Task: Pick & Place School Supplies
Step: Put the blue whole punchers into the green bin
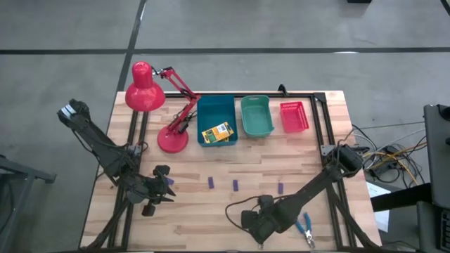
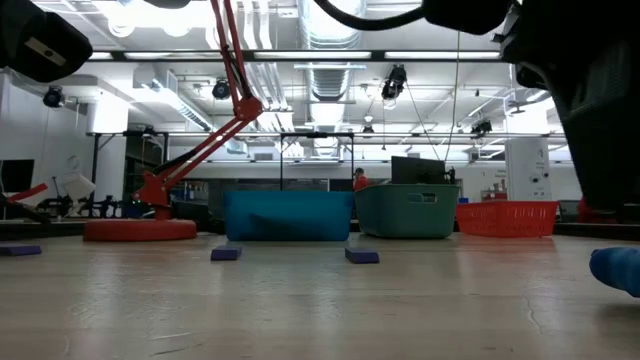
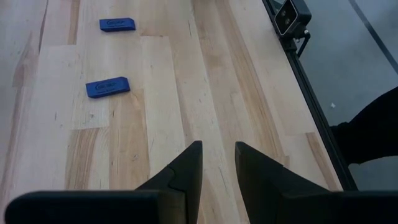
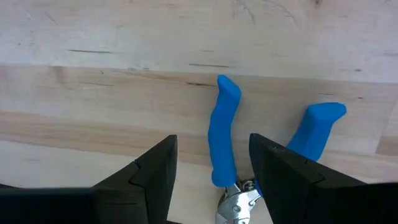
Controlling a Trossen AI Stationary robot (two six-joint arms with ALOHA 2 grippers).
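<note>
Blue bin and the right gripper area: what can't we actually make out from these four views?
- Blue bin: high view shows one crayon box; the low view's bin wall hides any others.
- Blue-handled tool: metal head cut off by the right wrist picture's edge, right gripper open around one handle.
- Eraser print: too small in the left wrist view.

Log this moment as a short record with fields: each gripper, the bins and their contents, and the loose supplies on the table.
left gripper: empty, fingers slightly apart, well above bare wood at the table's left front
right gripper: open, one blue handle of the blue-handled tool between its fingers, not yet closed
blue bin: holds a yellow-and-green crayon box
teal bin: looks empty
red bin: looks empty
purple erasers: four in a row on the wood, in front of the bins
red desk lamp: left of the bins
</note>
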